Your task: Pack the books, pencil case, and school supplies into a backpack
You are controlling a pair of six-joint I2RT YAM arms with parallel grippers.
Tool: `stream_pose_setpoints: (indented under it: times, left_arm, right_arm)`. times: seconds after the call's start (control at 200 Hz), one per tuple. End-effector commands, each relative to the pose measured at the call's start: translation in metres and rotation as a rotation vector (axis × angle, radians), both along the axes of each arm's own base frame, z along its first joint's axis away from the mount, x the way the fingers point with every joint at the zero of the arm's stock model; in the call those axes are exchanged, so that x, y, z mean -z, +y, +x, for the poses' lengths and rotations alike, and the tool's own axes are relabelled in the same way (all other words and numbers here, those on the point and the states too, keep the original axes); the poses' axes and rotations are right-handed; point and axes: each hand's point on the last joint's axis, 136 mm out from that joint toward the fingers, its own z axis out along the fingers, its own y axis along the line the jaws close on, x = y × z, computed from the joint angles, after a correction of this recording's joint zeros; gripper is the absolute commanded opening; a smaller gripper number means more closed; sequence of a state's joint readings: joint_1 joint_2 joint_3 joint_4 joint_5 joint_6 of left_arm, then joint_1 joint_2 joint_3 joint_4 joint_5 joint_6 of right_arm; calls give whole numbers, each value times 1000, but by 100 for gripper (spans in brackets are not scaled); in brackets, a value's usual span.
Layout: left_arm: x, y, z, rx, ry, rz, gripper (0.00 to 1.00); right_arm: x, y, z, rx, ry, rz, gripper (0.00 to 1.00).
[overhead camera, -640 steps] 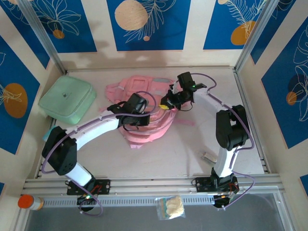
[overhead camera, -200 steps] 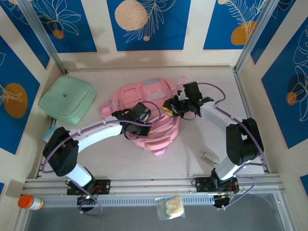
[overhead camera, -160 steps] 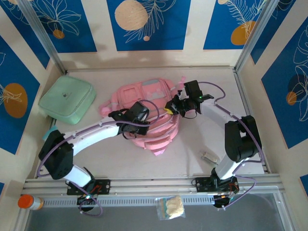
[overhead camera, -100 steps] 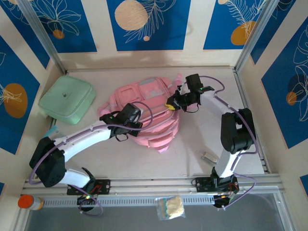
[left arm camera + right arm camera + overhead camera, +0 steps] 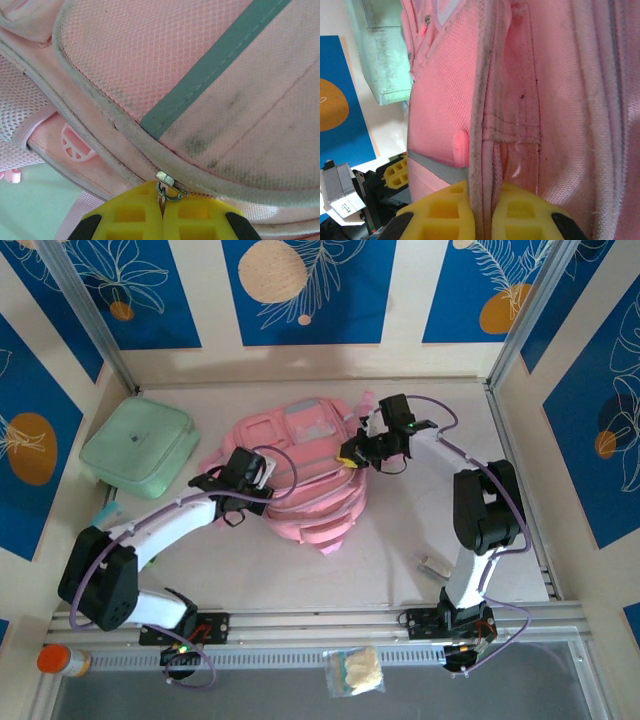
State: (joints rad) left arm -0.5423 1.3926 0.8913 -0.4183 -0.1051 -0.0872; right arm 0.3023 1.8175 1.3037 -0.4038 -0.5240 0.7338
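The pink backpack [image 5: 300, 475] lies flat in the middle of the table. My left gripper [image 5: 262, 473] is at its left side, shut on the metal zipper pull [image 5: 163, 192] just below the slider [image 5: 165, 178]. Its yellow fingers [image 5: 135, 215] press together under a grey-piped seam and a grey-green strip. My right gripper [image 5: 348, 457] is at the backpack's right upper edge, shut on a fold of piped fabric edge [image 5: 481, 150] that runs up between its yellow fingers [image 5: 445, 210]. The books, pencil case and school supplies are out of view.
A mint green square pouch [image 5: 137, 447] lies at the back left, also in the right wrist view as the pouch [image 5: 377, 60]. A small silvery object [image 5: 435, 566] lies near the right arm's base. An orange-capped bottle [image 5: 57, 660] and a small bag [image 5: 355, 672] sit at the front rail.
My left gripper has travelled leftward along the backpack with the zipper pull. My right gripper has shut on the backpack's edge and shifted slightly back. The backpack has stayed in about the same place.
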Motion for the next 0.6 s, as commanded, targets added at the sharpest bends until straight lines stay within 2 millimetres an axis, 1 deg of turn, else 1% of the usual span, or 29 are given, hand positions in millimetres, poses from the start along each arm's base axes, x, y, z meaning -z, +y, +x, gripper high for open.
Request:
stream_pose_setpoints:
  times: [0.0, 0.02, 0.06, 0.115, 0.15, 0.205, 0.235, 0.26, 0.29, 0.325, 0.365, 0.455, 0.515, 0.59]
  left_arm:
    - [-5, 0, 6, -10, 12, -20, 0]
    - [-5, -2, 4, -8, 20, -31, 1]
    - [-7, -3, 0, -10, 31, -48, 10]
    - [-10, -3, -6, -17, 37, -72, 26]
    - [-13, -3, -11, -26, 41, -96, 34]
    - [-16, -4, -19, -42, 54, -144, 44]
    - [-17, -7, -24, -50, 70, -181, 50]
    - [-17, -10, -29, -54, 83, -207, 55]
    - [-19, -13, -34, -64, 93, -240, 58]
    - [-21, -16, -38, -80, 95, -276, 60]
    - [-25, -24, -43, -73, 95, -320, 62]
    - [-36, -40, -53, -61, 74, -391, 68]
    - [-41, -57, -62, -31, 74, -441, 72]
    - [-42, -75, -71, -14, 79, -475, 76]
  right_arm:
    - [-26, 3, 1, 11, -70, 14, 7]
    - [-26, 0, 0, 19, -71, -3, 10]
    - [-27, -7, -2, 34, -79, -35, 19]
    - [-28, -18, -6, 54, -90, -75, 33]
    - [-28, -26, -11, 66, -91, -101, 39]
    - [-27, -40, -20, 98, -93, -147, 49]
    - [-27, -48, -26, 118, -93, -176, 54]
    - [-27, -55, -31, 136, -96, -204, 60]
    - [-25, -63, -38, 153, -96, -235, 68]
    - [-22, -73, -47, 176, -92, -279, 80]
    - [-18, -87, -58, 209, -77, -334, 88]
    - [-5, -117, -83, 285, -19, -425, 96]
    - [4, -132, -100, 329, 24, -479, 100]
    - [15, -147, -123, 361, 75, -533, 99]
